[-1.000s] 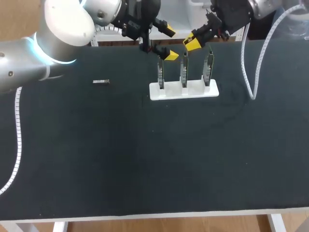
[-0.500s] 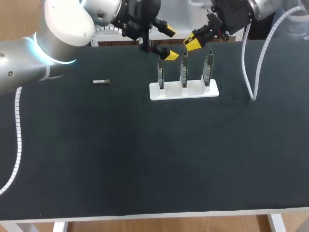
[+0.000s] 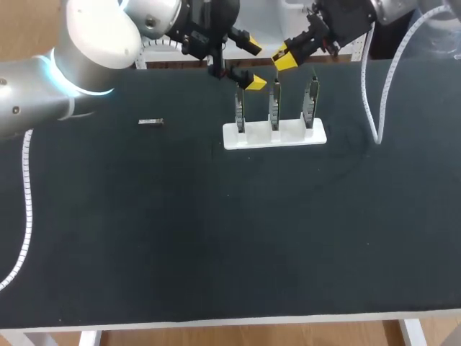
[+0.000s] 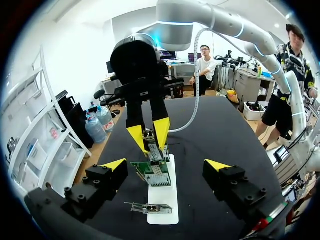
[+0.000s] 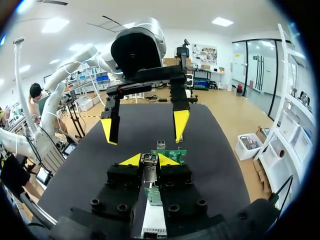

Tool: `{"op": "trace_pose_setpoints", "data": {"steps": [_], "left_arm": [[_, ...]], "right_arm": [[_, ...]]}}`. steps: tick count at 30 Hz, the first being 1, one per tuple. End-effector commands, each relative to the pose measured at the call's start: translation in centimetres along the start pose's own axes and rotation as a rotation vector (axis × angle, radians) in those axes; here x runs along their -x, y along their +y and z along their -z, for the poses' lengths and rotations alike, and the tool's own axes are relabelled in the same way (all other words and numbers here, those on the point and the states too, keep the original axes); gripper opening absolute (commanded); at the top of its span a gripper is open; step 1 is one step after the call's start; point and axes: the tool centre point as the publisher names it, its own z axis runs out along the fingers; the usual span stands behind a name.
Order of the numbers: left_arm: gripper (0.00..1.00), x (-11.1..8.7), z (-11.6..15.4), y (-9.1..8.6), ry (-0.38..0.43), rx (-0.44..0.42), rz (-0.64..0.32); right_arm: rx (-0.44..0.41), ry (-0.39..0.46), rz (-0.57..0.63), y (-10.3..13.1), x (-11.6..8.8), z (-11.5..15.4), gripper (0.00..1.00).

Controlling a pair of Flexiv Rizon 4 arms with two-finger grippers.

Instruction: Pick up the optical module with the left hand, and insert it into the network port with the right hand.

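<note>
On the dark counter (image 3: 216, 238), out toward the left arm's side, a small optical module (image 3: 150, 122) lies loose. Beyond it, the white stand (image 3: 274, 135) carries three upright port boards (image 3: 274, 108). Above the stand's far side the left gripper (image 3: 253, 65) hangs spread wide, and the right gripper (image 3: 283, 60) is pinching what looks like a second module (image 5: 149, 162)

A black table (image 3: 216, 238) carries what looks like a ribbed white cable (image 3: 377, 139) at right.

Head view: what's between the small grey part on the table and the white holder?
Nothing. Head view shows bare black tabletop between small grey part and white holder.
</note>
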Motion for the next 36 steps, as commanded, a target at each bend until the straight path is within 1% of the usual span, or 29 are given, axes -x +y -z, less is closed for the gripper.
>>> {"op": "trace_pose_setpoints", "data": {"steps": [1,22,36], "left_arm": [[1.0,0.1,0.0,-0.1,0.004,0.001,0.002],[1.0,0.1,0.0,-0.1,0.004,0.001,0.002],[1.0,0.1,0.0,-0.1,0.004,0.001,0.002]], "right_arm": [[0.148,0.001,-0.006,-1.1,-0.1,-0.1,0.0],[0.161,-0.002,-0.043,-1.8,-1.3,-0.5,0.0],[0.168,0.007,-0.026,-2.1,-0.5,-0.8,0.0]]}}
